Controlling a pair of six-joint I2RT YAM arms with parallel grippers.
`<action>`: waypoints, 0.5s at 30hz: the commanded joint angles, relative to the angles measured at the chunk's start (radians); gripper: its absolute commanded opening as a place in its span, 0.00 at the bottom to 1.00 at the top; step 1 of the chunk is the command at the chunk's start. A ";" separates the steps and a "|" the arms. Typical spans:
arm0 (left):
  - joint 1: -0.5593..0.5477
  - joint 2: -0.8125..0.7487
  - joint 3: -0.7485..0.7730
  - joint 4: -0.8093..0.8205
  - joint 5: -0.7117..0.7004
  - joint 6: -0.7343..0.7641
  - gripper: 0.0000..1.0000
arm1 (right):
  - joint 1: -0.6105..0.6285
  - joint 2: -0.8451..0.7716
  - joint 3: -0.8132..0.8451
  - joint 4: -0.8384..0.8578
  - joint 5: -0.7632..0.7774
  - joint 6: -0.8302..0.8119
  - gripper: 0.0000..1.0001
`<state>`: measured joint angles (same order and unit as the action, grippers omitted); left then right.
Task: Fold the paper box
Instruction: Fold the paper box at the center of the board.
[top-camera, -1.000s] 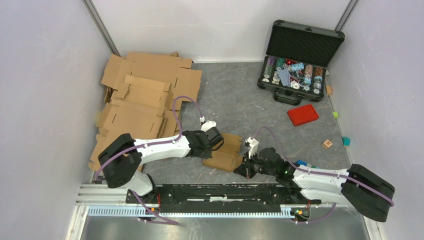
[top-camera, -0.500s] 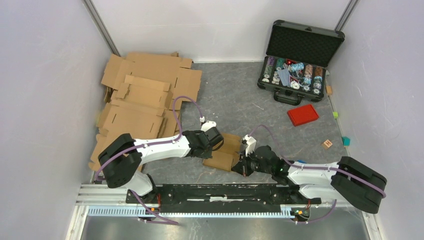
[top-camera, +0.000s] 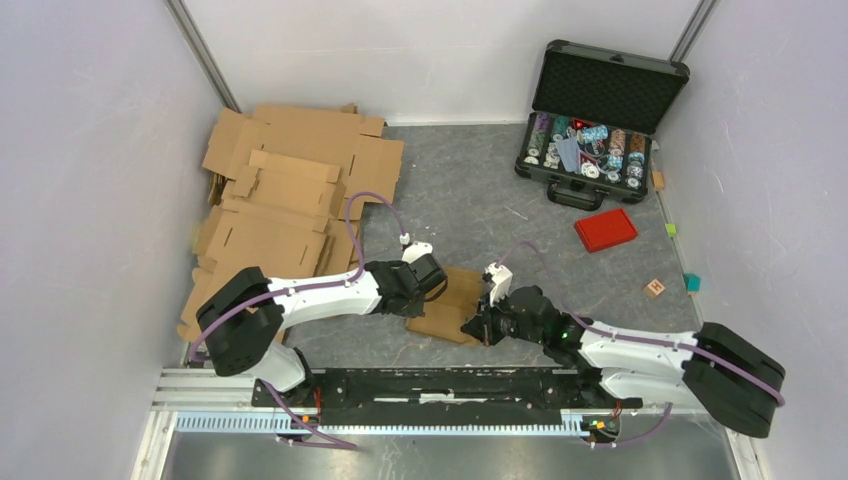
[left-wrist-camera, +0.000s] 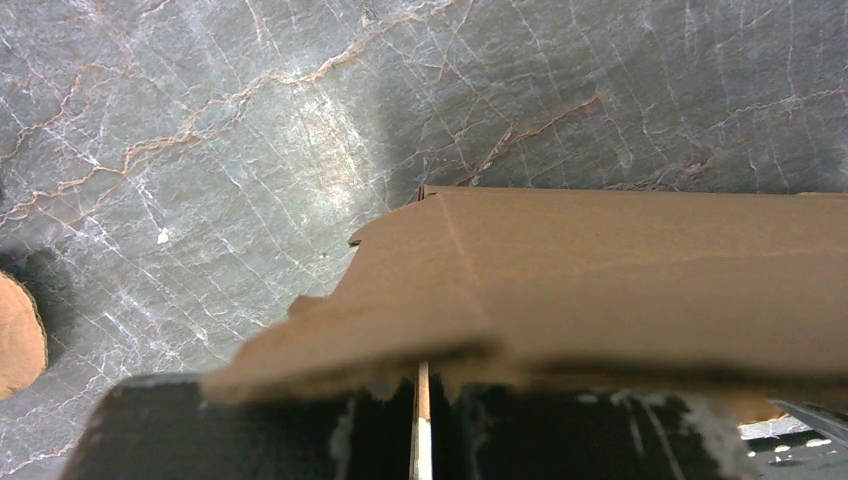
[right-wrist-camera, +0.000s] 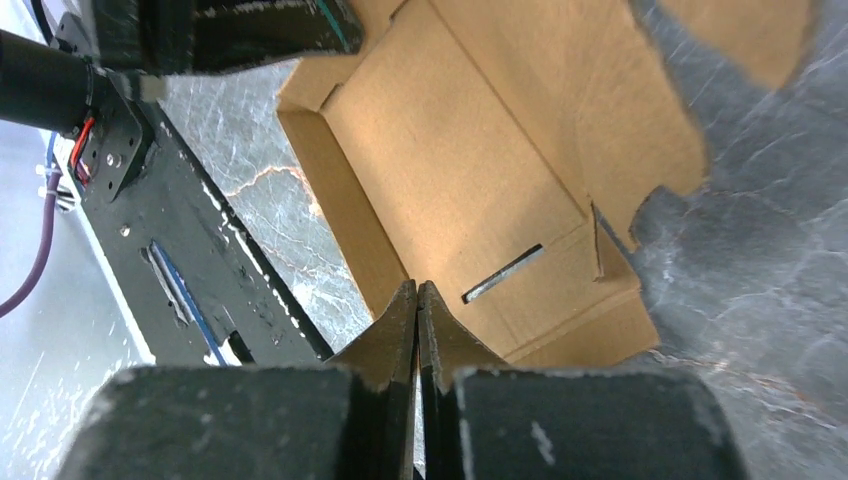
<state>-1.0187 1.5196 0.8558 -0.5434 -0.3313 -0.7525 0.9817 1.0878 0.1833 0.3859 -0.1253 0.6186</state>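
Cardboard sheets (top-camera: 290, 190) left of paper box (top-camera: 450, 305)

Left wrist view: a blurred flap of the paper box (left-wrist-camera: 640, 270) is hiding most of the left end effector (left-wrist-camera: 420, 420) from you. The right edge is cutting the box off. The left edge is cropping a brown rounded shape (left-wrist-camera: 18, 335) that you are unable to identify.

Right wrist view: the top edge is cutting the box off, and the right end effector (right-wrist-camera: 418, 330) is blurring close to the lens.

Top view: the left wrist is covering the left grip on the box. The contents of the black case (top-camera: 610, 90) are showing too small for you to tell apart.
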 joint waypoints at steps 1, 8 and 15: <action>-0.006 -0.023 0.006 0.020 -0.011 -0.037 0.02 | 0.005 -0.113 0.052 -0.137 0.110 -0.060 0.08; -0.007 -0.031 -0.001 0.021 -0.010 -0.041 0.02 | 0.000 -0.230 0.025 -0.290 0.208 -0.064 0.24; -0.007 -0.036 -0.009 0.020 -0.002 -0.043 0.02 | -0.033 -0.317 -0.048 -0.330 0.263 -0.019 0.55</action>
<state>-1.0187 1.5173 0.8513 -0.5426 -0.3313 -0.7540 0.9665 0.8028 0.1764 0.0910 0.0822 0.5774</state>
